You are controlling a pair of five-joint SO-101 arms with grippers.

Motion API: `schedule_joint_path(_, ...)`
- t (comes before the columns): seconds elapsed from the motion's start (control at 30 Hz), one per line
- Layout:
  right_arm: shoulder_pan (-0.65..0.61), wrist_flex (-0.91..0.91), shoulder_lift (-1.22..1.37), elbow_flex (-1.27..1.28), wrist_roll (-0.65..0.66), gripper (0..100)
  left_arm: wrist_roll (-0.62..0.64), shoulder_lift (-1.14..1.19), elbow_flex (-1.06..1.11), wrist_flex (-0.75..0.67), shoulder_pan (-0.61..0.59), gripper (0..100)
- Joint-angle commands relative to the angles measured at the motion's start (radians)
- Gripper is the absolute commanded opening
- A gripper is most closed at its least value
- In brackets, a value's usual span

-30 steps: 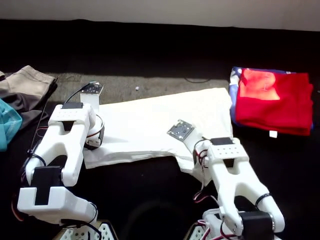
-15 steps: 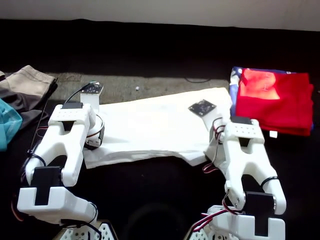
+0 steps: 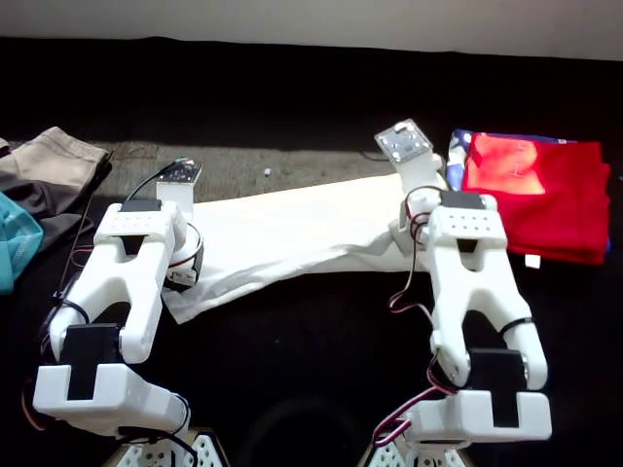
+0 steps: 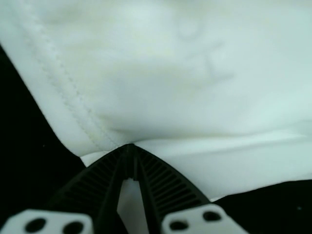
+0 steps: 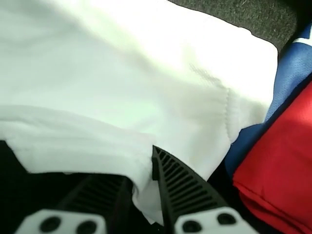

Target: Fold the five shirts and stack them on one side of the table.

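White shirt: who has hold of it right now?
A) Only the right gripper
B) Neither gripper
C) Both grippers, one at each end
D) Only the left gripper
C: in the left wrist view the left gripper is closed on a seamed edge of the white shirt, and in the right wrist view the right gripper has the cloth pinched between its fingers at the other end.

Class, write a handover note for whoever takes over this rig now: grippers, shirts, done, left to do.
Left gripper: shut on the white shirt. Right gripper: shut on its other end.
White shirt: stretched between both grippers.
Done: red shirt folded on a blue shirt, far right.
Left: finish folding the white shirt, stack it, then fold the heap of unfolded clothes at the far left.
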Motion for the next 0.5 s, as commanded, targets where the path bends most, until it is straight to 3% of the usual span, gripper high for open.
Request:
schedule_joint_path(0.0,-0.019,-0.022,0.113,-0.153,-0.086,3.0,0.003,0.012,0.005,-0.021,0.013,1)
schedule_joint_path(0.2,-0.001,-0.022,0.246,-0.328,-0.308,17.7,0.003,0.012,0.005,-0.021,0.013,1)
schedule_joint_path(0.33,0.031,-0.022,0.283,-0.387,-0.454,18.0,0.003,0.012,0.005,-0.021,0.013,1)
schedule_joint_path(0.47,0.07,0.022,0.251,-0.424,-0.503,18.0,0.003,0.012,0.005,-0.021,0.013,1)
